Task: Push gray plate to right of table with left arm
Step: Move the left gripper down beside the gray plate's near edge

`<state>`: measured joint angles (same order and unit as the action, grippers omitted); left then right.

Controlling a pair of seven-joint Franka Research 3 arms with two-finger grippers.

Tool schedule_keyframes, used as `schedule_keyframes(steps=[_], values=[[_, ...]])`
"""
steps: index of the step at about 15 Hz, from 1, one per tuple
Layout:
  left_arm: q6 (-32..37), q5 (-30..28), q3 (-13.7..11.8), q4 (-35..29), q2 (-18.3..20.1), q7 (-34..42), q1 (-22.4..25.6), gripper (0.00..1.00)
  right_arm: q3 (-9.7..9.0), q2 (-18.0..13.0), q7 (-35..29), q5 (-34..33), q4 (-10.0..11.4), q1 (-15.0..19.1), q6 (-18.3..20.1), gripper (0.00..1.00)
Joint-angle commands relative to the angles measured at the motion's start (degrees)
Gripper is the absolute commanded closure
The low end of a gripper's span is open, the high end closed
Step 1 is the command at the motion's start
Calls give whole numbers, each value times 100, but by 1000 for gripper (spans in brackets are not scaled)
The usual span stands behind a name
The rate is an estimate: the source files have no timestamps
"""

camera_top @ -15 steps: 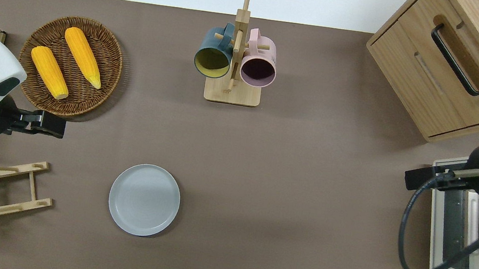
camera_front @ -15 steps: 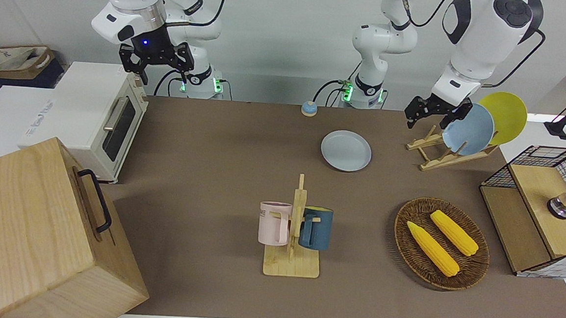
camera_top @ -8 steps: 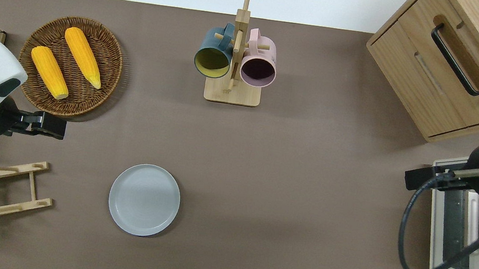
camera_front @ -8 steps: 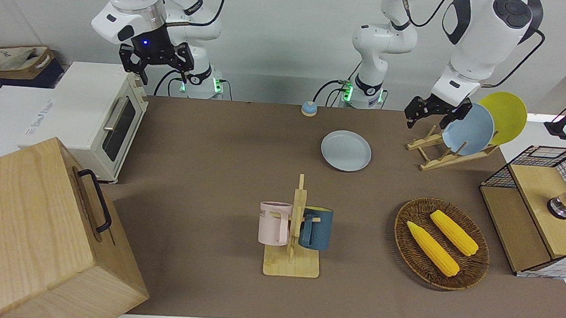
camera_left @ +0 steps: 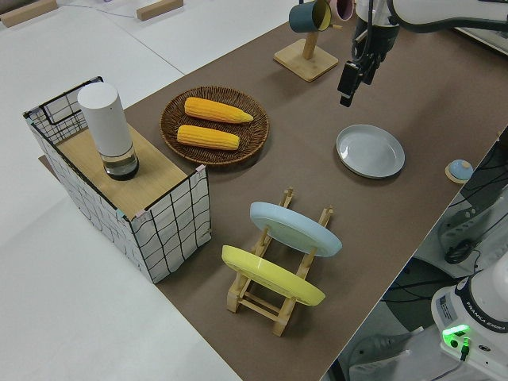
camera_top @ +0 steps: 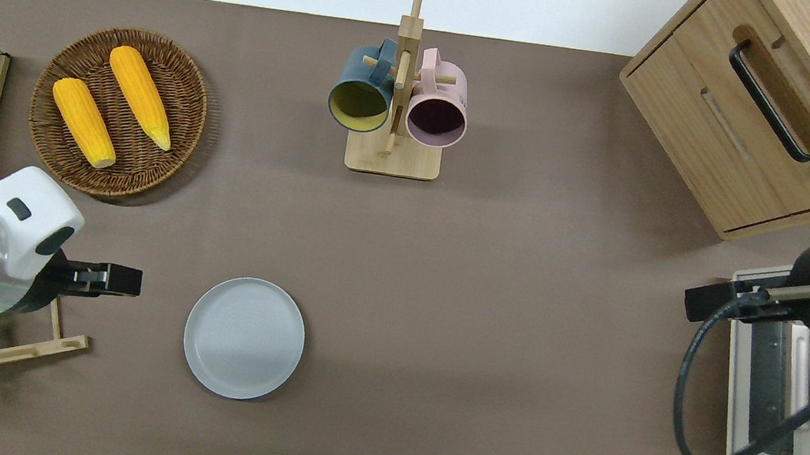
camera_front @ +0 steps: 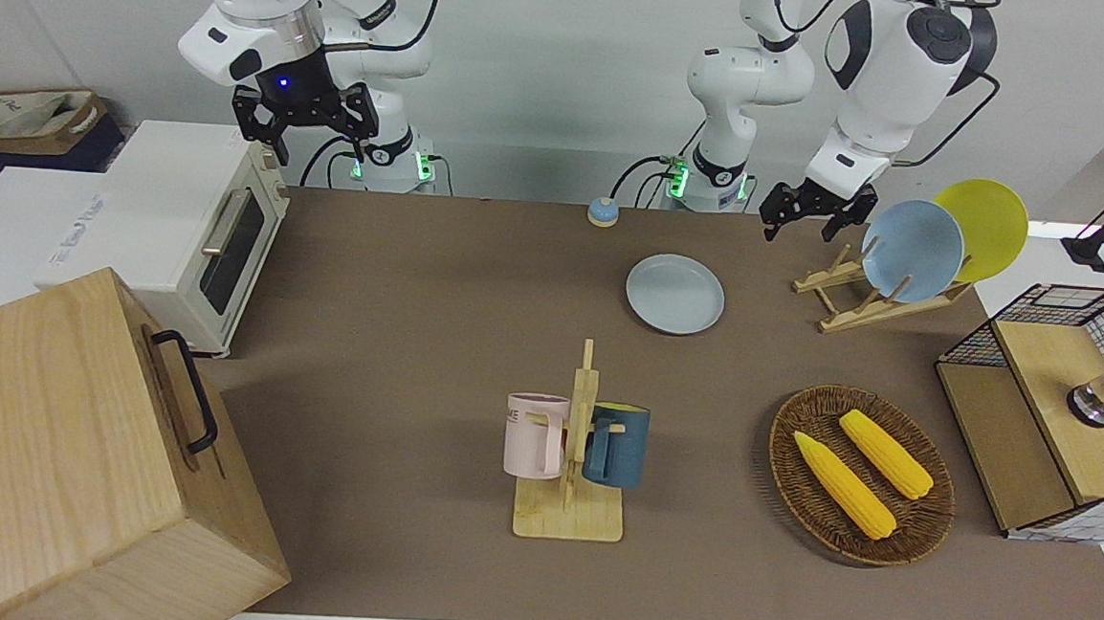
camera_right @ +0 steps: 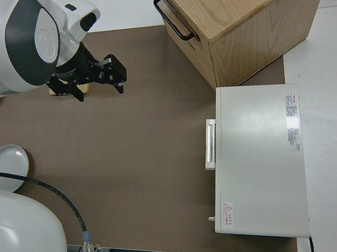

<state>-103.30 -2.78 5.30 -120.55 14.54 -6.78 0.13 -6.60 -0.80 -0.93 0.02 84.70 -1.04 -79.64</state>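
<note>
The gray plate [camera_front: 675, 294] lies flat on the brown table [camera_front: 419, 292], nearer the robots than the mug stand; it also shows in the overhead view [camera_top: 244, 338] and the left side view [camera_left: 370, 151]. My left gripper [camera_front: 800, 216] is open and empty in the air. In the overhead view it [camera_top: 116, 279] is over bare table between the wooden dish rack [camera_top: 25, 335] and the plate, a short gap from the plate's rim toward the left arm's end. My right gripper [camera_front: 305, 122] is parked, open and empty.
The dish rack holds a sky-blue plate [camera_front: 912, 251] and a yellow plate [camera_front: 984, 226]. A wicker basket [camera_front: 922, 524] holds two corn cobs. A mug stand [camera_front: 574, 455] stands mid-table. A wooden cabinet [camera_front: 54, 452] and toaster oven [camera_front: 183, 230] fill the right arm's end. A small bell [camera_front: 602, 211] sits near the robots.
My left arm has swung from beside the basket toward the robots and toward the gray plate. The plate and the right arm have not moved.
</note>
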Motion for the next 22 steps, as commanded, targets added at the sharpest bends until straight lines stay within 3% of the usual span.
schedule_keyframes(steps=[1,6,12,22], values=[[-981,-82,191,-1610,980,-305,-110,0,-96,-17,-74,25,-50,113,89,17],[-1631,-82,375,-2296,1007,-429,-110,0,-87,-17,-74,33,-50,113,89,17],[-2501,-91,402,-2920,929,-570,-110,0,-87,-17,-74,25,-50,113,89,17],[-3670,-223,437,-3044,-204,-816,-233,2,-87,-17,-74,33,-50,113,89,17]])
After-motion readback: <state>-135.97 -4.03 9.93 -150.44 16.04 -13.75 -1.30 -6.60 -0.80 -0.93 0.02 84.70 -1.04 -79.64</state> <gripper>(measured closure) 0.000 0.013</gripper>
